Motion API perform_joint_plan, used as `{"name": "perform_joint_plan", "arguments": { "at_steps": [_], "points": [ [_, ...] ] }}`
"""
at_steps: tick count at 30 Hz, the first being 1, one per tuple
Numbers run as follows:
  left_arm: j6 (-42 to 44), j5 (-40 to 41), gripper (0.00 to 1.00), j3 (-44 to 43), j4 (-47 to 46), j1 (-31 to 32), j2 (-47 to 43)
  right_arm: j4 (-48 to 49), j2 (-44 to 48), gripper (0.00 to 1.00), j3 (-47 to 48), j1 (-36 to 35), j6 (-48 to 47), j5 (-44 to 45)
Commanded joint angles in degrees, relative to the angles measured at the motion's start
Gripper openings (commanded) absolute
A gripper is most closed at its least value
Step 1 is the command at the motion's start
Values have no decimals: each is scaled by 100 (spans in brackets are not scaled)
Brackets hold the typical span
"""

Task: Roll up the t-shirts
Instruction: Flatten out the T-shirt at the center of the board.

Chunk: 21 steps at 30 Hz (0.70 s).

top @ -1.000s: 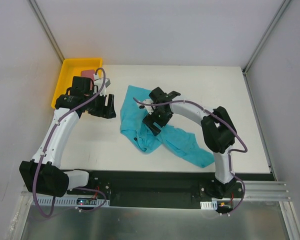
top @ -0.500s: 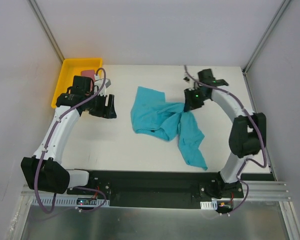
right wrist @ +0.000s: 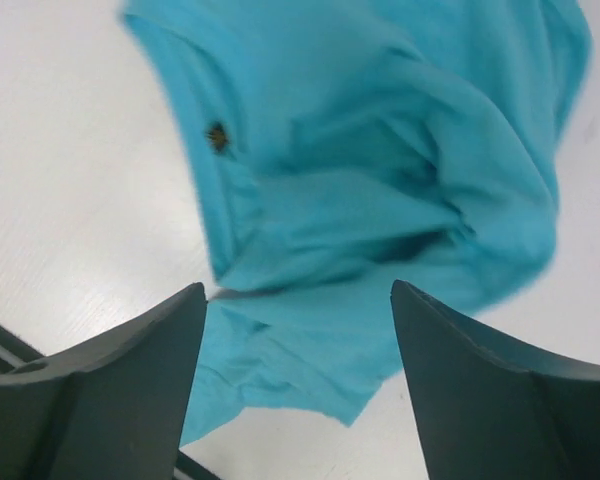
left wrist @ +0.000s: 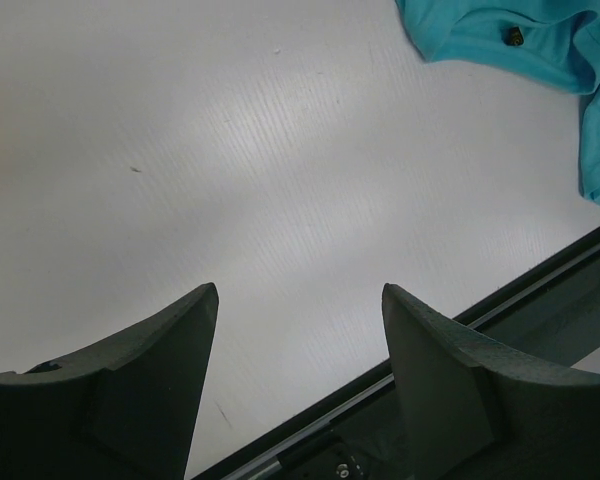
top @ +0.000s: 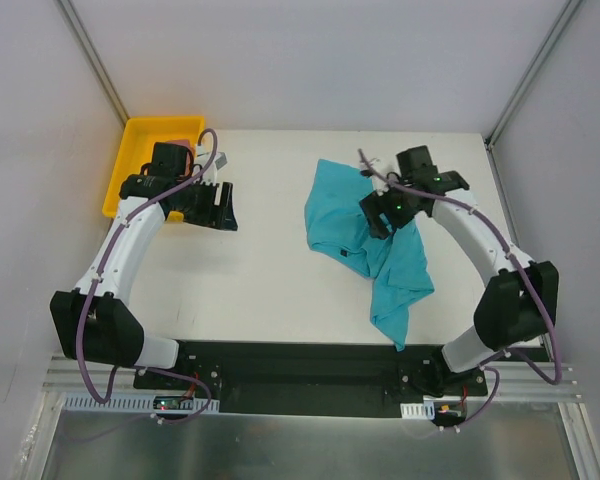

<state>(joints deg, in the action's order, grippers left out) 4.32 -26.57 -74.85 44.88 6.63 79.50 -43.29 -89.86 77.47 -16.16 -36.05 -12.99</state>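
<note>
A teal-blue t-shirt [top: 372, 245] lies crumpled on the white table, right of centre, with a long tail trailing toward the near edge. My right gripper [top: 371, 217] hovers over its upper part, open, with nothing between the fingers. In the right wrist view the t-shirt [right wrist: 380, 170] lies bunched below the open gripper [right wrist: 298, 300]. My left gripper [top: 223, 206] stands open over bare table at the left, far from the cloth. In the left wrist view only the t-shirt's edge [left wrist: 520, 35] shows beyond the open gripper [left wrist: 298, 300]. A sliver of red-pink cloth [top: 186, 146] peeks out behind the left wrist.
A yellow tray [top: 128, 165] sits at the table's far left corner, partly covered by the left wrist. A black rail [top: 300, 360] runs along the near edge, also seen in the left wrist view as the rail [left wrist: 540, 290]. Grey walls close in both sides.
The right arm pulled the teal t-shirt from the table's middle to the right, its gripper shutting on the cloth and now open again. The left gripper shifted slightly.
</note>
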Motion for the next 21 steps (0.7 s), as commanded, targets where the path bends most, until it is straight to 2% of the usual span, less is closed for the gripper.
{"name": "perform_joint_plan", "arguments": {
  "at_steps": [1,5,13,21],
  "points": [
    [148,-24,66,-74,-15,-39,-84,-110,-20,76,-92,-949,-1167,-160],
    [219,99,66,23,-6,-48,-242,-57,-584,75,-57,-1301,-1404,-142],
    [289,143,66,234,-6,-118,-471,-249,-1243,54,374,-1917,-2046,-326],
    [245,73,67,401,-6,-197,-655,-470,-1929,63,532,-2005,-1826,243]
  ]
}}
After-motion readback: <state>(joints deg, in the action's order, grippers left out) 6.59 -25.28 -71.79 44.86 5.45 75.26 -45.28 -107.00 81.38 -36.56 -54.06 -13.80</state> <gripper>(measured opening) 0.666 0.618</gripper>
